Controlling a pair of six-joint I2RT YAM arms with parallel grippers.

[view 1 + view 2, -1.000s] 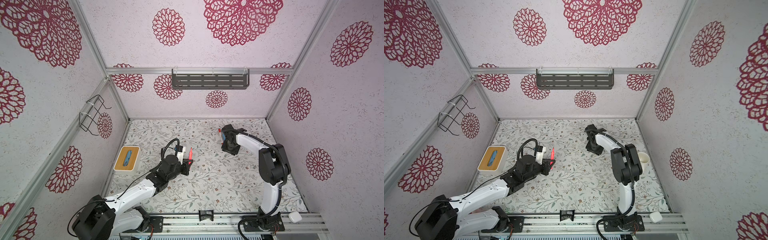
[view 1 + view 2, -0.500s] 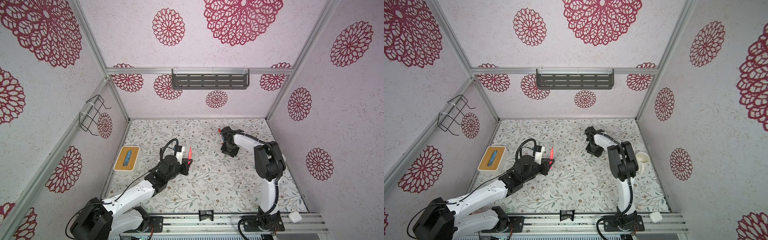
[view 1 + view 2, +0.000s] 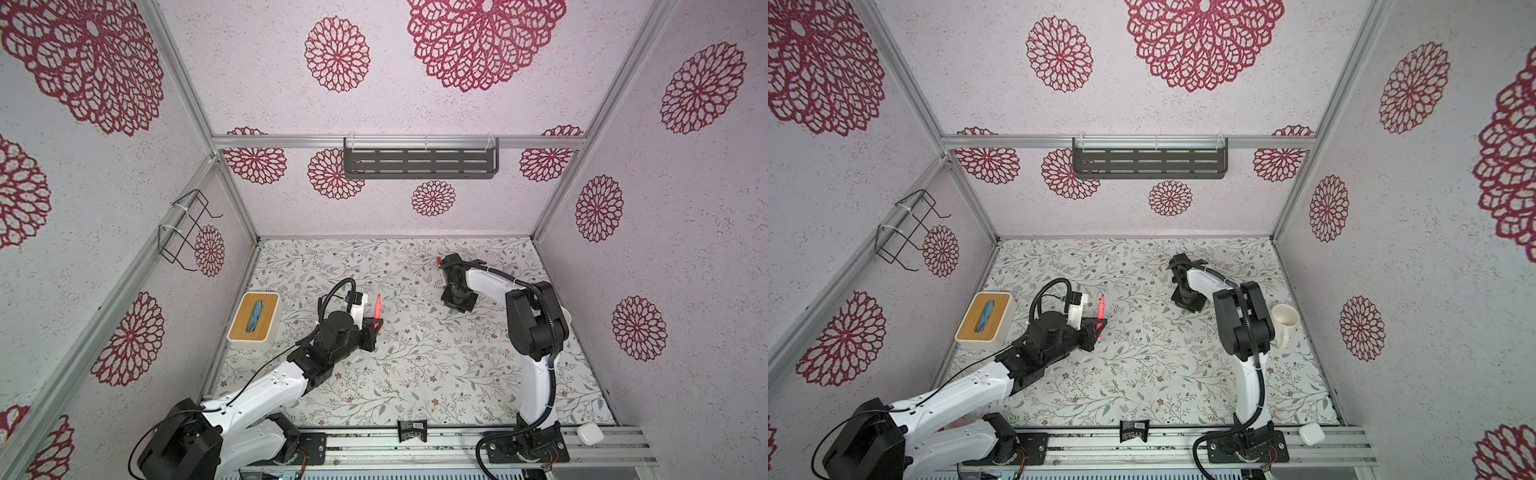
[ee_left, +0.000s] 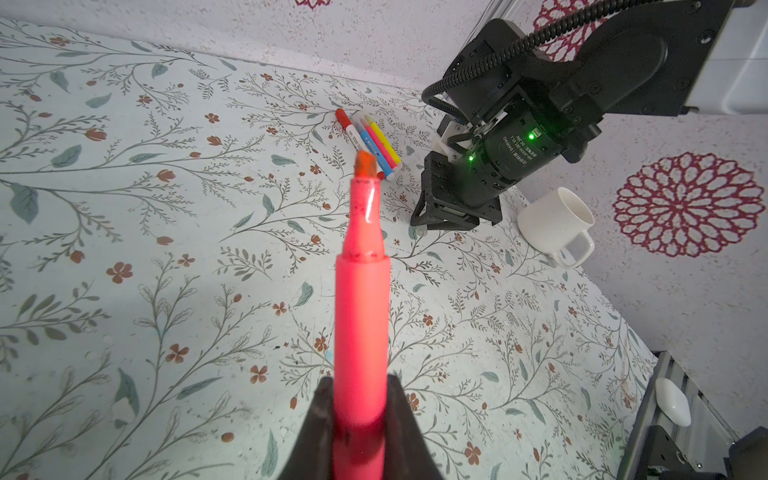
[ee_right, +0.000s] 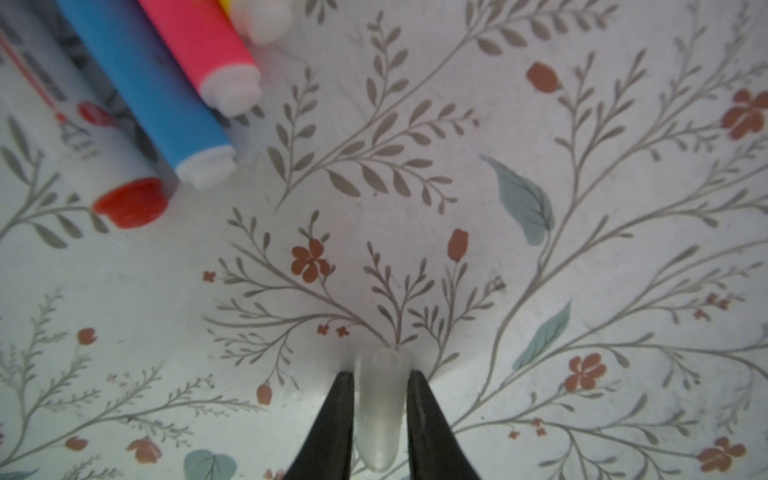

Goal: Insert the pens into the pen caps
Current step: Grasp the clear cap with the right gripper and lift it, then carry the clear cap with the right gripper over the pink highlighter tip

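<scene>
My left gripper (image 4: 360, 399) is shut on a red-pink pen (image 4: 361, 311), uncapped, with its orange tip pointing away from the wrist. Both top views show this pen (image 3: 377, 305) (image 3: 1101, 305) standing up from the left gripper (image 3: 376, 323) left of the middle. My right gripper (image 5: 380, 382) is down at the table with both fingers (image 5: 340, 399) pressed against a clear pen cap (image 5: 380, 407). Just beyond it lie a blue pen (image 5: 145, 83), a pink pen (image 5: 199, 41) and a white pen with a red end (image 5: 129, 199). In the left wrist view these pens (image 4: 374, 145) lie side by side beside the right gripper (image 4: 449, 216).
A white mug (image 3: 1283, 318) (image 4: 552, 220) stands near the right wall behind the right arm. A wooden-topped box (image 3: 254, 316) sits by the left wall. A small white case (image 3: 590, 434) rests on the front rail at the right.
The right gripper's jaws have closed in on the clear cap and the right arm has shifted slightly. The left arm and its pen have hardly moved.
</scene>
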